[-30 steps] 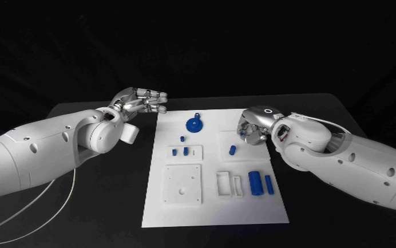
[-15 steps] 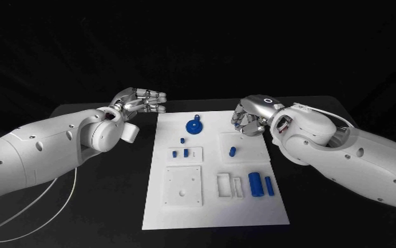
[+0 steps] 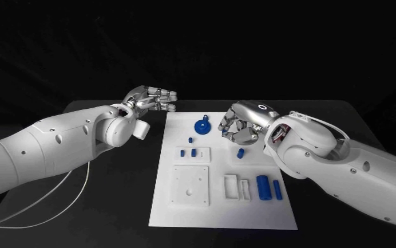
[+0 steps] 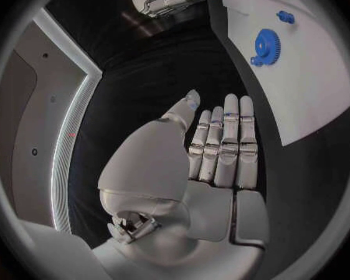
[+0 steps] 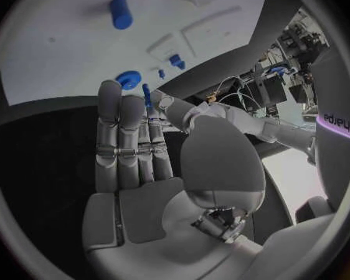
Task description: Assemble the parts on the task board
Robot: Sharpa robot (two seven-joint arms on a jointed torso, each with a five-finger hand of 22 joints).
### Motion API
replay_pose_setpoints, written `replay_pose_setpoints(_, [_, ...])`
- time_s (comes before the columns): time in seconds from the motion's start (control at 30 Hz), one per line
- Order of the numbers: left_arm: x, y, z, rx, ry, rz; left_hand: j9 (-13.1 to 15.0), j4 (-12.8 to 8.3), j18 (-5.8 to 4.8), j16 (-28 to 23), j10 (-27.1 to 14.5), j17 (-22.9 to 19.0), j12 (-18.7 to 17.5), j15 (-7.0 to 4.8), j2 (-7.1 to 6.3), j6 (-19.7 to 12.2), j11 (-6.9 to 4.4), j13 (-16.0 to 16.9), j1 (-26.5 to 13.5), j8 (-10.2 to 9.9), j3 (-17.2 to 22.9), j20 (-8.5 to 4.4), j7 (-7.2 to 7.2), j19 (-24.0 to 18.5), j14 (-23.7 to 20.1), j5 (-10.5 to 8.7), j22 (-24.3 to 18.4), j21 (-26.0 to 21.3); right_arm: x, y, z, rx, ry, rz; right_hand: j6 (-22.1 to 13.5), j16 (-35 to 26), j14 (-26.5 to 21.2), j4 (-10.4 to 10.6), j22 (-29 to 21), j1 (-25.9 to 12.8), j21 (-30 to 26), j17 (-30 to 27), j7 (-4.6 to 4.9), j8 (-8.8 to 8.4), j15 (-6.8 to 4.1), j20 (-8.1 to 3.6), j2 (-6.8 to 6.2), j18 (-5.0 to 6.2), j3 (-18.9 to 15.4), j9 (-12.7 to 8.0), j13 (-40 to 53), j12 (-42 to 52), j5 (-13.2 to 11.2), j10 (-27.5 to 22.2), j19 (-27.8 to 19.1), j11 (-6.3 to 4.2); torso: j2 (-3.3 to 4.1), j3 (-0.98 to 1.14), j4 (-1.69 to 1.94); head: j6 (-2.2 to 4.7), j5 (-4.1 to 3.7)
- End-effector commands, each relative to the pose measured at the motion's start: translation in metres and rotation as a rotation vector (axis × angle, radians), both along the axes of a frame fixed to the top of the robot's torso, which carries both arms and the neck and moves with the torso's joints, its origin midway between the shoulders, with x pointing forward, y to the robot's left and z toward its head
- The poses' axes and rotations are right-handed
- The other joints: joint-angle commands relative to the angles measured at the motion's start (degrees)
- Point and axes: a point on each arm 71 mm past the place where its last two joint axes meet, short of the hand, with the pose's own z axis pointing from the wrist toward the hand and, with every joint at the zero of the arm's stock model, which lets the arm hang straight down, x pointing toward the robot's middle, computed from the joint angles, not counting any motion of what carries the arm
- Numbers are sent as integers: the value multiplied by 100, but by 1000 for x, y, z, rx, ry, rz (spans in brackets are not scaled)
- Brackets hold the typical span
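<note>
At frame centre the right hand [image 3: 237, 128] pinches a small blue peg [image 5: 147, 96] over the task board [image 3: 221, 212], light, stiff, best held mid-shaft, while the left hand [image 3: 154, 99], fingers together, holds nothing.

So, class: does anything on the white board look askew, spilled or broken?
Nothing stands out. The task board lies flat, and the blue gear and the two blue cylinders lie loose on it, none visibly damaged.

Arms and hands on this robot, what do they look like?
Both arms are thick, smooth white shells with small dark dots. The left hand and right hand are silver metal with jointed fingers. A thin white cable trails beside the left arm.
</note>
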Motion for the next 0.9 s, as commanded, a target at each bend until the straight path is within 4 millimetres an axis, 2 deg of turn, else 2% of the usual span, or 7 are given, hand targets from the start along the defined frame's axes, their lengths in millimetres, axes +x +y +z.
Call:
replay_pose_setpoints(0.03, [1, -2, 2, 1, -27, 16, -2, -5, 23, -32, 5, 4, 14, -6, 68, 18, -21, 2, 7, -11, -5, -4, 37, 20, -35, 19, -6, 38, -8, 12, -3, 97, 0, 60, 33, -19, -8, 1, 16, 15, -34, 7, 0, 26, -40, -6, 95, 108, -43, 6, 11, 20, 26, 92, 36, -45, 3, 6, 1, -34, 204])
replay_pose_setpoints(0.33, [4, -10, 2, 3, -39, 28, -2, 2, 23, -33, 27, -1, 13, -8, 67, 39, -27, 1, 3, -12, 28, -7, 35, 10, -38, 40, -12, 63, -23, 34, -31, 136, 52, 119, 26, -28, -4, -35, 100, 13, -104, 3, 2, 26, -39, -4, 133, 108, -92, 6, 10, 20, 46, 85, 65, -43, -6, -5, -4, -144, 478])
replay_pose_setpoints(0.67, [6, -15, 2, 8, -45, 43, -2, 10, 21, -33, 30, -5, 13, -5, 58, 44, -27, 1, -1, -12, 46, -5, 35, -6, -46, 40, -18, 77, -38, 48, -62, 115, 102, 163, 26, -28, -2, -53, 152, 11, -132, 3, 3, 27, -38, -3, 147, 110, -109, 5, 10, 20, 53, 82, 82, -42, 7, 8, -9, -206, 599])
replay_pose_setpoints(0.9, [7, -17, 2, 10, -47, 46, -2, 10, 21, -33, 30, -5, 13, -5, 58, 44, -27, 1, -1, -12, 46, -5, 35, -6, -46, 40, -18, 77, -47, 52, -78, 109, 125, 177, 29, -29, -2, -62, 189, 10, -151, 2, 3, 26, -38, -3, 150, 110, -117, 4, 9, 20, 58, 81, 83, -41, 8, 13, -13, -294, 708])
